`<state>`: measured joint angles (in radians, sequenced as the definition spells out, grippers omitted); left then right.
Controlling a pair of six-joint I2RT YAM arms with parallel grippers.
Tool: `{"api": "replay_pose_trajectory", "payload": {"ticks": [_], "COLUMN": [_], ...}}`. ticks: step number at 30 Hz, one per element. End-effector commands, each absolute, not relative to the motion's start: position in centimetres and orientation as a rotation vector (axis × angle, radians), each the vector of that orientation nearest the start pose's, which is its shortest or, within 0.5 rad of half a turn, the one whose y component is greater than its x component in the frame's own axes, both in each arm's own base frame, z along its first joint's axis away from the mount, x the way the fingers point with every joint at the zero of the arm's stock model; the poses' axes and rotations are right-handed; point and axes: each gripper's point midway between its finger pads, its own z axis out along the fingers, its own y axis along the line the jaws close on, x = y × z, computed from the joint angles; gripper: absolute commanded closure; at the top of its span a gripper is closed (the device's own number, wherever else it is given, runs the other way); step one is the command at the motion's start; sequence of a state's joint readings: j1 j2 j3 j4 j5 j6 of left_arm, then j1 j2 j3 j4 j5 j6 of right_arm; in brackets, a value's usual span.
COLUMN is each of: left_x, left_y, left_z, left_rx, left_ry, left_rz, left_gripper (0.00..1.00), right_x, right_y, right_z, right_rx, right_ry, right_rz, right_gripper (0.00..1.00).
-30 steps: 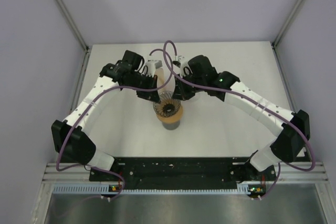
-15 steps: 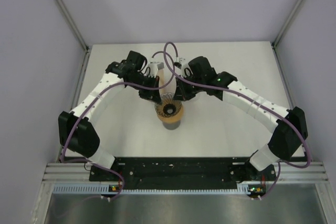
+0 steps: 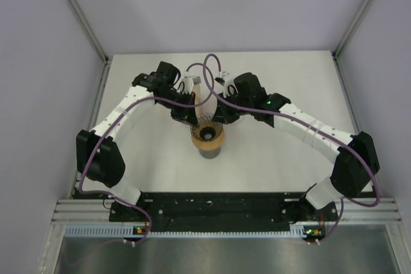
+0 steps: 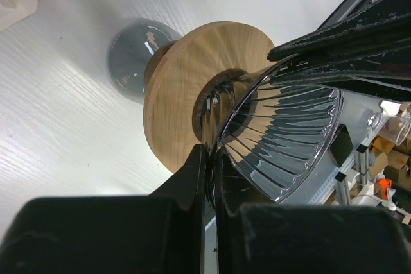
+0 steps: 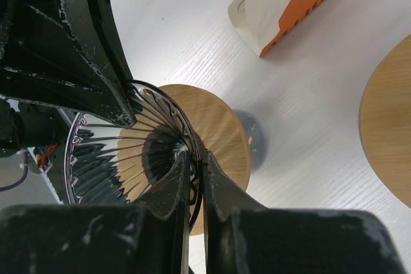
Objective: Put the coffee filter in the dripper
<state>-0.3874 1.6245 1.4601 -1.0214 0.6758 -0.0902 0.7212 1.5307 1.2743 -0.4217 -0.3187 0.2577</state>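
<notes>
A ribbed glass dripper [image 3: 207,134] sits in a round wooden collar [image 4: 186,75] on a grey base [image 4: 131,56] at the table's middle. My left gripper [image 3: 191,119] is shut on the dripper's rim on its left side; in the left wrist view the gripper [image 4: 209,158] pinches the glass edge [image 4: 289,139]. My right gripper [image 3: 221,119] is shut on the rim on the opposite side; in the right wrist view the gripper [image 5: 194,158] holds the thin rim of the dripper [image 5: 115,158]. No loose coffee filter shows in any view.
A cream and orange box [image 5: 289,4] stands on the table just behind the dripper, and it also shows between the two wrists in the top view [image 3: 196,91]. A second wooden disc [image 5: 388,126] lies to the right of it. White walls enclose the table.
Both grippers have stayed shut on the dripper's rim, and the left arm's elbow has swung inward. The dripper has moved down a little.
</notes>
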Motion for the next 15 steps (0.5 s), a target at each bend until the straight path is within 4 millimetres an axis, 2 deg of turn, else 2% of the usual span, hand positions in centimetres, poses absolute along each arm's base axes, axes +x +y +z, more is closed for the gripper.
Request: {"api": "replay_pose_trajectory", "payload": {"ticks": [1, 4, 7, 10, 13, 15], "left_x": [25.2, 25.6, 25.6, 26.2, 26.8, 27.1], "left_y": [-23.9, -22.9, -22.8, -23.3, -23.5, -23.6], "left_z": [17.1, 16.1, 16.1, 18.1, 20.2, 21.5], "left_rx": [0.736, 0.787, 0.783, 0.800, 0.820, 0.825], "left_ry": [2.651, 2.680, 2.700, 2.624, 2.544, 2.498], "left_rz": [-1.115, -1.022, -1.039, -1.057, -1.045, -1.045], "left_gripper": [1.00, 1.00, 1.00, 0.99, 0.84, 0.78], "right_x": [27.1, 26.9, 27.1, 27.2, 26.7, 26.7], "right_y": [30.0, 30.2, 30.3, 30.6, 31.9, 32.5], "right_z": [11.6, 11.4, 11.7, 12.9, 15.1, 16.4], "right_rx": [-0.769, -0.781, -0.781, -0.783, -0.829, -0.835], "right_ry": [2.419, 2.423, 2.411, 2.384, 2.329, 2.297], "right_rz": [0.656, 0.676, 0.673, 0.688, 0.793, 0.832], "right_gripper": [1.00, 1.00, 1.00, 1.00, 1.00, 0.94]}}
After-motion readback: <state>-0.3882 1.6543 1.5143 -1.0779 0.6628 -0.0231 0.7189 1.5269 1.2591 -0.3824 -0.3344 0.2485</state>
